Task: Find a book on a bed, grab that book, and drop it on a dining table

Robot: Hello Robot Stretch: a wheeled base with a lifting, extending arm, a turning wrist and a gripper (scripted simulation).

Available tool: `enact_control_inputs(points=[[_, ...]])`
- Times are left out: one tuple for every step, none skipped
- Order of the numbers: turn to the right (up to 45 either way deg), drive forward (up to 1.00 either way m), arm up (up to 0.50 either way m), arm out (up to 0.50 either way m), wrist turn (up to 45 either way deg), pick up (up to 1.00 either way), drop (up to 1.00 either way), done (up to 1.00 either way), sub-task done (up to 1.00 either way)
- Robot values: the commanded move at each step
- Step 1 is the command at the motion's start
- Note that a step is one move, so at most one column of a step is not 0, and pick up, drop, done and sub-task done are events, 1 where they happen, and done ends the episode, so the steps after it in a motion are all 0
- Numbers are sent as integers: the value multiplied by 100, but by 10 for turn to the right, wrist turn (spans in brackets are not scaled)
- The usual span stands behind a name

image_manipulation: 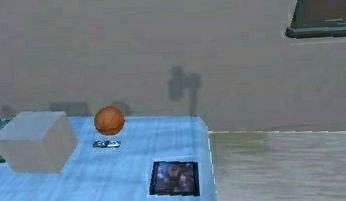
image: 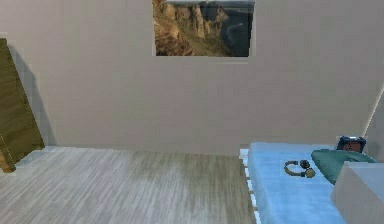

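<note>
**Step in hand (judged):** the search looks finished and the grab has not yet begun; the carry to a dining table is still to do.

**Room:** A plain wall (image: 120, 90) closes the forward view. It bears a landscape picture (image: 203, 27), and a wooden panel (image: 15, 105) stands at the view's left. Open wood floor (image: 120, 185) lies ahead and offers the widest room for driving. In the arm side view a narrower strip of floor runs past the foot of the bed.

**Bed:** The light-blue bed (image_manipulation: 86, 184) lies along the arm side. Its near corner also shows at the forward view's right.

**On the bed:**
- A grey block (image_manipulation: 35, 142) sits toward the arm side view's left.
- An orange ball (image_manipulation: 109, 119) rests farther out, apart from the block.
- The book (image_manipulation: 176, 177), a dark flat square, lies near the bed's foot edge, apart from the ball.
- A small dark flat item (image_manipulation: 107, 144) lies just before the ball.

**Next move (judged):** bring the arm over the book and descend squarely, because a push could slide it off that edge.

**Gripper:** its state cannot be told.
</note>
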Motion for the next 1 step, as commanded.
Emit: enact_control_inputs(points=[[0, 0, 0, 38, 0, 0, 0, 0, 0]])
